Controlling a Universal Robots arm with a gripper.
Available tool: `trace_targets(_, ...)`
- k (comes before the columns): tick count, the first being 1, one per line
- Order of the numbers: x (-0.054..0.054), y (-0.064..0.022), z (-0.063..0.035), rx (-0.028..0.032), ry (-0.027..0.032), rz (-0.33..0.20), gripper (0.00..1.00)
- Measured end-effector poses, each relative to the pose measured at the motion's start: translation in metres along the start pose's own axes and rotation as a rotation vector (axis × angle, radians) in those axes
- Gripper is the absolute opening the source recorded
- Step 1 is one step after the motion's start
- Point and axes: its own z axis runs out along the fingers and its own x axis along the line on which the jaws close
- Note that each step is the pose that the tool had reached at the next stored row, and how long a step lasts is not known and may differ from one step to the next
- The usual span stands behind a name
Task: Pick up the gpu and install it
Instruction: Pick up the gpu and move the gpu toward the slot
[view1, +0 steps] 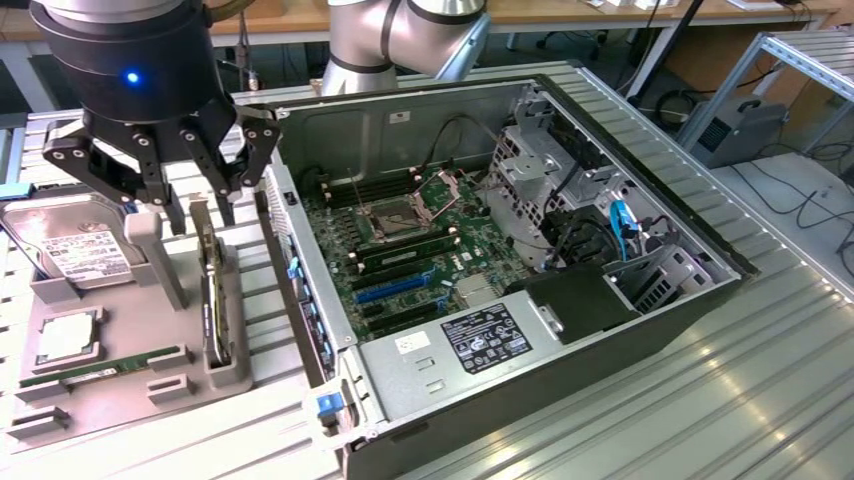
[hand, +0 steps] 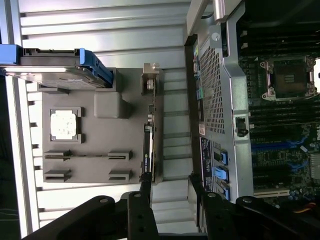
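The gpu (view1: 211, 300) is a thin black card standing on edge in a slot of the grey holder tray (view1: 127, 405), to the exterior view's left of the open computer case (view1: 627, 300). My gripper (view1: 187, 205) hangs above the card's near part, open, with one finger in line with it, the other off to its right, and nothing held. In the wrist view the gpu (hand: 148, 145) shows edge-on with its silver bracket (hand: 150, 80) at the far end. There my gripper (hand: 169, 184) is open, and one of its fingertips (hand: 145, 187) lies in line with the card's near end.
On the tray (hand: 100, 142) also sit a hard drive (view1: 80, 250), a CPU (view1: 64, 335) and a green memory stick (view1: 100, 365). The case holds a motherboard (view1: 400, 240) with blue card slots (view1: 394, 285). Its side wall (hand: 212, 90) stands close beside the gpu.
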Motion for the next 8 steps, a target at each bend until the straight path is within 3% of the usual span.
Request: trace_targets(8, 0.0002, -0.0001, 0.0037, 0.0001, 0.0001, 0.000, 0.42)
